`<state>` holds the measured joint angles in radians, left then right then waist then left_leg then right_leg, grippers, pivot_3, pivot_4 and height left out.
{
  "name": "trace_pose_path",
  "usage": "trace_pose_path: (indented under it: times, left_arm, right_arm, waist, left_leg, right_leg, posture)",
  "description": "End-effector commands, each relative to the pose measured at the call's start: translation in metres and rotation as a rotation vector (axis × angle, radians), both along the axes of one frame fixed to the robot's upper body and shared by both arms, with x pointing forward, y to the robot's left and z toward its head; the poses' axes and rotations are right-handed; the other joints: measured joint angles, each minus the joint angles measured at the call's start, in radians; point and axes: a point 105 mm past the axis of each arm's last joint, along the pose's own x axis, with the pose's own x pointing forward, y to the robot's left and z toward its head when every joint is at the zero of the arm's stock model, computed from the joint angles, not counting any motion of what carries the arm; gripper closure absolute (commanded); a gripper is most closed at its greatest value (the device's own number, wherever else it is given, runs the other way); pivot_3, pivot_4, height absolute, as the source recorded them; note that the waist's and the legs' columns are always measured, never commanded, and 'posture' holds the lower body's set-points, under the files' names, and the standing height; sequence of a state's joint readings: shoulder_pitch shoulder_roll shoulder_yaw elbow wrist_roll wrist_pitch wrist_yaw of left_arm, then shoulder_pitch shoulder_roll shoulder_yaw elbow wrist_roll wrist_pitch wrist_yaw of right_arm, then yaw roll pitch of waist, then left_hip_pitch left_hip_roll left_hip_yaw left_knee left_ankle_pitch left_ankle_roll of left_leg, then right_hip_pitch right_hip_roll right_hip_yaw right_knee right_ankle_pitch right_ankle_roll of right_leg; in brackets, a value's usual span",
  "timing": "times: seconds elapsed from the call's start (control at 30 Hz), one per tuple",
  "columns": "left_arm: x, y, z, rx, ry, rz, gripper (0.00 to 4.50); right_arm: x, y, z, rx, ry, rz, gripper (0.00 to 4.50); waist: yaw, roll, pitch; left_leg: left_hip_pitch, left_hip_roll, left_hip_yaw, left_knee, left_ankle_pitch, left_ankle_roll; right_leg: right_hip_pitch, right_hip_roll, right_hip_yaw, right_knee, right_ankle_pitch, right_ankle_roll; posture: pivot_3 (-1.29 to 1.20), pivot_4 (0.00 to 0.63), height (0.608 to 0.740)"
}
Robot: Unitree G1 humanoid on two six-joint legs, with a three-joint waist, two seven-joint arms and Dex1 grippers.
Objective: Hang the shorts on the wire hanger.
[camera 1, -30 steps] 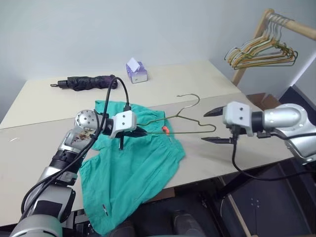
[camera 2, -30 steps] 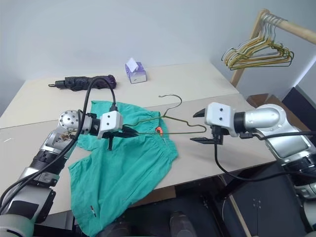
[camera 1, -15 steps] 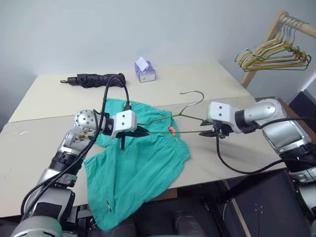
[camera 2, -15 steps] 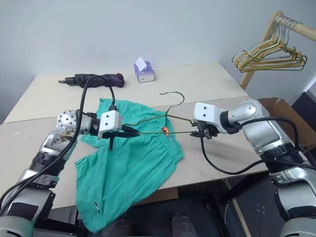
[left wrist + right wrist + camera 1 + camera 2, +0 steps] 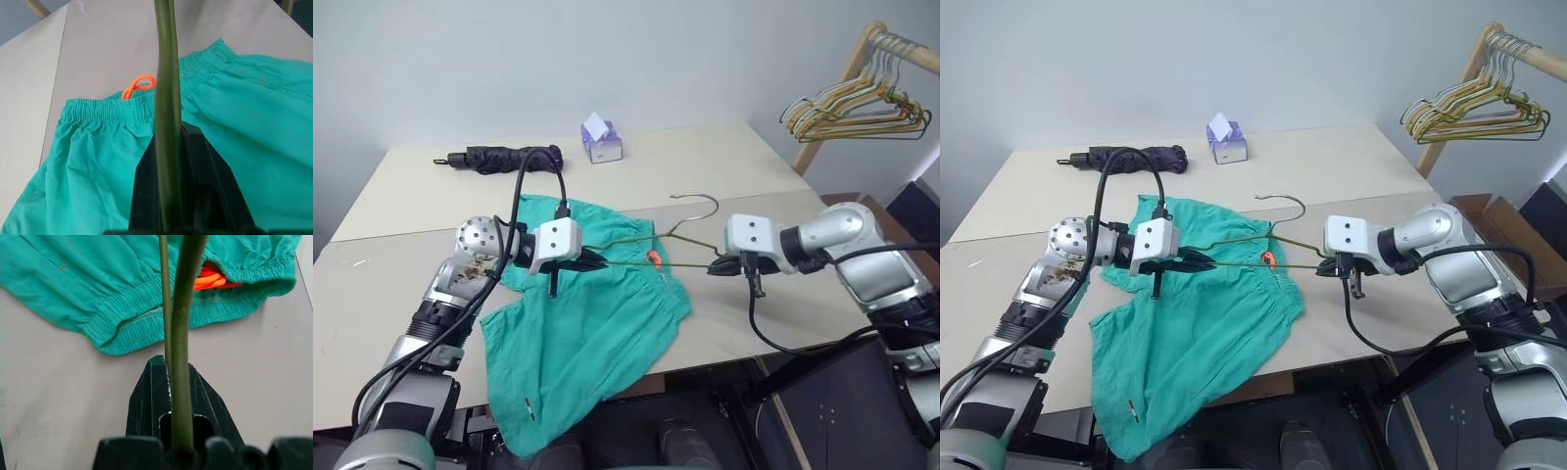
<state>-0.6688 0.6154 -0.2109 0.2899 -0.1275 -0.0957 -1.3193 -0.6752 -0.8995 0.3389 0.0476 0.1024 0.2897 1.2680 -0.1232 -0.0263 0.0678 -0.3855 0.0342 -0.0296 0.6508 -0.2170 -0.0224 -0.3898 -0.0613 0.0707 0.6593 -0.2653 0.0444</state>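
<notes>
Beige worktop against a plain grey wall, rack of spare hangers at 2 o'clock.

Head view: shorts lie flat mid-worktop, one leg drooping over the near edge at 7 o'clock. Hanger is held just above the waistband, hook at 12 o'clock. Left hand is clamped on its left corner, right hand on its right corner. Umbrella and tissue box sit well apart at 11 o'clock.

Left wrist: fingers pinched shut on the wire, orange tab and waistband beyond.

Right wrist: fingers shut on the wire, waistband edge just past them, bare worktop below.

Risks: thin wire could twist or slip in either pinch, since both grips are at the tips. With both hands busy on the hanger, nothing holds the shorts, so threading may just push the fabric along. The overhanging leg could drag them off the edge.

Vs a second ago: right hand was open and off to the right of the hanger; now it's closed on the corner.
</notes>
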Motion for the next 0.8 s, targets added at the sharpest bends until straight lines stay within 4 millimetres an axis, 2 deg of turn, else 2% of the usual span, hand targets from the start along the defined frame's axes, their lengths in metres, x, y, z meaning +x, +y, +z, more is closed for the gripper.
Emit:
trace_pose_path:
  times: [0.03,0.23,0.4,0.57,0.67,0.8]
  left_arm:
    - [-0.005,-0.004,0.019,-0.095,-0.057,-0.093,3.48]
    - [0.002,0.006,0.033,-0.169,-0.056,-0.019,1.63]
    - [-0.001,0.026,0.043,-0.237,-0.016,0.069,0.11]
    - [-0.017,0.040,0.050,-0.394,0.046,0.101,0.04]
    - [-0.031,0.048,0.048,-0.370,0.079,0.087,0.04]
    - [-0.035,0.057,0.048,-0.345,0.081,0.111,0.04]
  right_arm:
    - [-0.012,0.001,0.018,0.048,-0.060,0.071,4.50]
    - [-0.024,-0.019,0.004,0.127,0.101,-0.064,4.50]
    - [-0.040,-0.049,-0.020,0.253,0.321,-0.290,4.50]
    - [-0.046,-0.064,-0.043,0.369,0.533,-0.528,4.50]
    - [-0.041,-0.068,-0.053,0.405,0.642,-0.677,4.50]
    - [-0.036,-0.069,-0.062,0.390,0.751,-0.784,4.50]
  waist:
    - [0.002,0.000,0.000]
    - [0.002,0.000,0.000]
    - [0.008,0.000,0.000]
    - [0.007,0.000,0.000]
    - [0.007,0.000,0.000]
    - [0.012,0.000,0.000]
  left_leg:
    - [0.000,0.000,0.000,0.000,0.000,0.000]
    - [0.000,0.000,0.000,0.001,0.000,0.000]
    - [0.000,0.000,0.000,0.001,0.000,0.001]
    - [0.002,0.000,0.000,0.001,0.000,0.001]
    - [0.001,0.000,0.000,0.001,-0.001,0.001]
    - [0.001,0.000,0.001,0.001,-0.001,0.001]
  right_leg:
    - [0.000,0.000,0.000,0.000,0.000,0.000]
    - [0.001,0.000,0.000,0.000,0.000,0.000]
    - [0.001,0.000,0.000,0.000,0.000,0.000]
    - [0.002,0.000,0.001,0.001,0.000,0.000]
    - [0.001,0.000,0.000,0.000,0.000,0.000]
    - [0.001,0.000,0.001,0.000,0.000,0.000]
  posture:
    - [-0.07,0.000,0.740]
    - [-0.05,0.000,0.740]
    - [-0.04,0.004,0.740]
    - [-0.04,0.011,0.740]
    - [-0.03,0.017,0.740]
    - [-0.03,0.017,0.740]
